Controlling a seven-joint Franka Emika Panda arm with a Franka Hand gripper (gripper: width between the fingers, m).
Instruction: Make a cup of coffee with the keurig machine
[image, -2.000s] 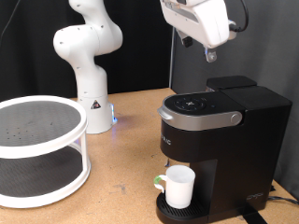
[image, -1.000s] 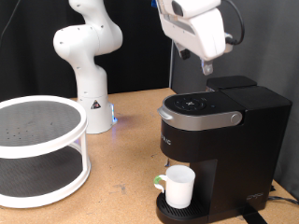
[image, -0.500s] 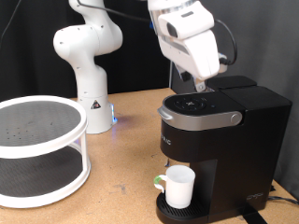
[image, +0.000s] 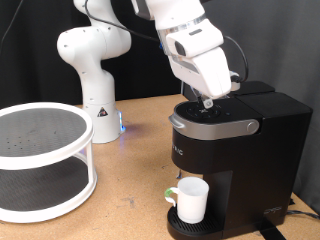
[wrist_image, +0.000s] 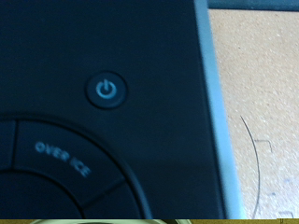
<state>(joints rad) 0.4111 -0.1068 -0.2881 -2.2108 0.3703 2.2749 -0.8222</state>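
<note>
The keurig machine (image: 245, 150) stands at the exterior view's right, its lid down. The white cup (image: 192, 200) sits on its drip tray (image: 185, 226) under the brew head, handle towards the exterior view's left. My gripper (image: 207, 102) hangs tilted just above the machine's top panel, fingers drawn together into one narrow tip, holding nothing. The wrist view shows the black top panel close up, with the round power button (wrist_image: 107, 91) and an "OVER ICE" button (wrist_image: 61, 155); no fingers show there.
A white two-tier round rack (image: 40, 165) stands at the exterior view's left. The white arm base (image: 97, 110) is behind it at the back. The wooden table (image: 135, 175) lies between them and the machine.
The gripper has come down and moved towards the exterior view's left, from high above the machine to just over its top panel. The cup and machine have not moved.
</note>
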